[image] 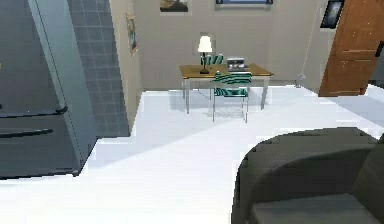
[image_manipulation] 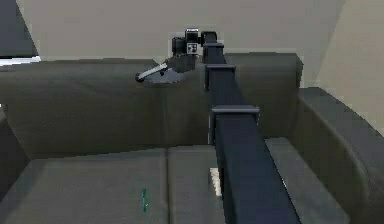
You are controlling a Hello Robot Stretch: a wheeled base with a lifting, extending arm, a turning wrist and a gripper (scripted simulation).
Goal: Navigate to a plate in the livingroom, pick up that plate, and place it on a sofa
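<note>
No text, label, number or sign can be read in either view; the framed pictures on the wall carry nothing legible.

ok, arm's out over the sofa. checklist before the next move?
1. Arm over sofa: ok. The arm reaches across the seat of the sofa.
2. Plate held: cannot tell. A flat grey shape is at the far end of the gripper, with the sofa back right behind it.
3. Gap to backrest: cannot tell.
4. Drop zone: ok. Bare cushion lies below; a small green thing lies nearer the seat's front.
5. Base room: ok. Open floor ahead, fridge at the forward view's left.
</note>
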